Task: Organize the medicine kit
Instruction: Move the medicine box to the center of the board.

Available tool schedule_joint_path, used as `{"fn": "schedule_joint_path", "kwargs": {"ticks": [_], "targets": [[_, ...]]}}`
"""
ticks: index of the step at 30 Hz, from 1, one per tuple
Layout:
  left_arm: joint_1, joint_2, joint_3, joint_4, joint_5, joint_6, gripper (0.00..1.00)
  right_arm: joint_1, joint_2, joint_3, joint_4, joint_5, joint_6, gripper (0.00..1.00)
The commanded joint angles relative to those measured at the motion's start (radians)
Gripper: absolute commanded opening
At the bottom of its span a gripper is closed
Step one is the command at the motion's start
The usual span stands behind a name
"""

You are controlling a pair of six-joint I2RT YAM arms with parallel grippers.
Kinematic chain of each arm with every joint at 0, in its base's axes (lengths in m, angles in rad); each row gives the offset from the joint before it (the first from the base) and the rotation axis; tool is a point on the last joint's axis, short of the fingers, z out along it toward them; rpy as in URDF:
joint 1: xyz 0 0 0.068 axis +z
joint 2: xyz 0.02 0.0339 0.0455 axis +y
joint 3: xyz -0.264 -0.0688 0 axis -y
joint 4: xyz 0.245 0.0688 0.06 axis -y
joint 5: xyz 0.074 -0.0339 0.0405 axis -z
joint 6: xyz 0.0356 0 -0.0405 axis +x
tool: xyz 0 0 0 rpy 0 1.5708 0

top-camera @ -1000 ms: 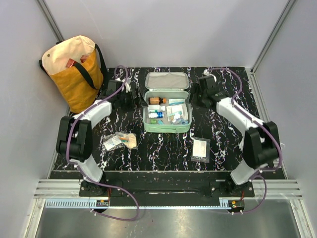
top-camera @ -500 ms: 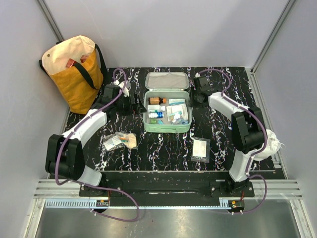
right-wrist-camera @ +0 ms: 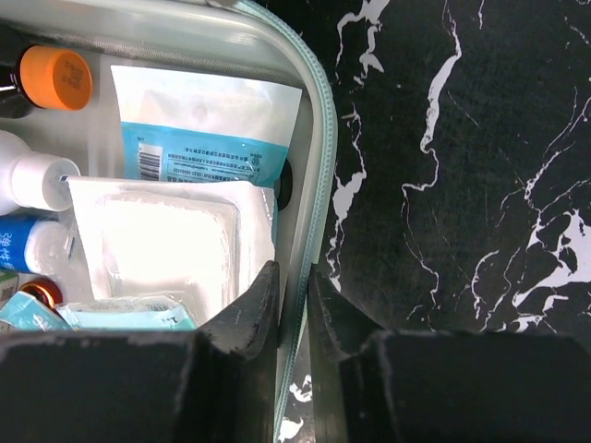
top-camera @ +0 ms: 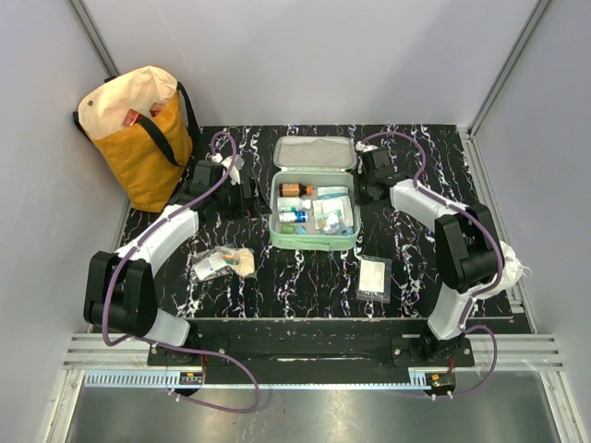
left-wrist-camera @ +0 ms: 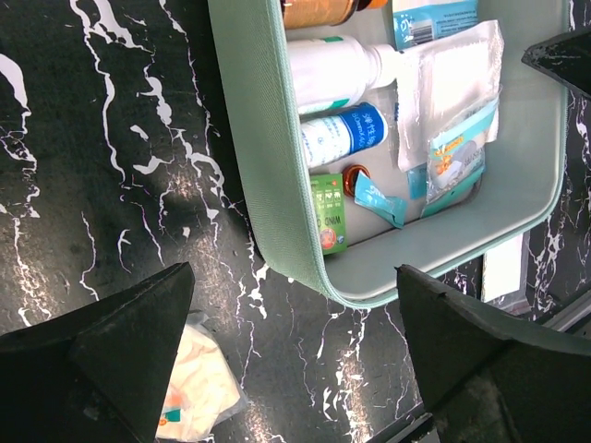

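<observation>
The right claw (right-wrist-camera: 294, 277) pinched the right wall of the open green case (right-wrist-camera: 319, 129), a white packet (right-wrist-camera: 166, 240) lay just beside its inner finger and an orange-capped bottle (right-wrist-camera: 57, 78) farther off, while the left claw (left-wrist-camera: 294, 272) stood spread wide above the case's left wall.

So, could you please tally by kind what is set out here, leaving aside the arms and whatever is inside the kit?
medicine kit: 1
tote bag: 1
loose packets: 2, a clear packet and a white packet
white bag: 1
Total: 5
</observation>
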Motion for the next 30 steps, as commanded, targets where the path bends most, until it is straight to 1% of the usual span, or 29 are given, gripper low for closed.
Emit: {"fn": "schedule_joint_path", "kwargs": {"ticks": [1, 13, 17, 20, 22, 23, 24, 26, 29, 30], "targets": [[0.002, -0.026, 0.025, 0.001, -0.02, 0.022, 0.96, 0.007, -0.075, -0.059, -0.039, -0.047, -0.083, 0.21], [0.002, -0.049, 0.039, -0.017, -0.031, 0.027, 0.95, 0.113, -0.218, -0.226, -0.004, -0.087, -0.061, 0.22], [0.0, -0.058, 0.045, -0.026, -0.036, 0.033, 0.96, 0.126, -0.236, -0.249, -0.033, -0.068, -0.049, 0.21], [0.0, -0.063, 0.042, -0.028, -0.034, 0.032, 0.96, 0.129, -0.259, -0.275, -0.033, -0.062, -0.032, 0.23], [0.0, -0.064, 0.036, -0.026, -0.036, 0.027, 0.96, 0.129, -0.267, -0.276, -0.03, -0.061, 0.006, 0.3], [0.0, -0.064, 0.034, -0.025, -0.033, 0.025, 0.96, 0.127, -0.272, -0.275, -0.03, -0.05, 0.029, 0.4], [0.002, -0.063, 0.033, -0.022, -0.031, 0.024, 0.96, 0.129, -0.275, -0.269, -0.033, -0.033, 0.055, 0.45], [0.0, -0.066, 0.031, -0.023, -0.031, 0.025, 0.95, 0.129, -0.293, -0.247, -0.047, 0.011, 0.096, 0.52], [0.002, -0.072, 0.022, -0.025, -0.037, 0.025, 0.95, 0.129, -0.319, -0.195, -0.071, -0.007, 0.139, 0.57], [0.0, -0.075, 0.017, -0.025, -0.036, 0.025, 0.96, 0.129, -0.327, -0.178, -0.071, -0.012, 0.156, 0.61]]}}
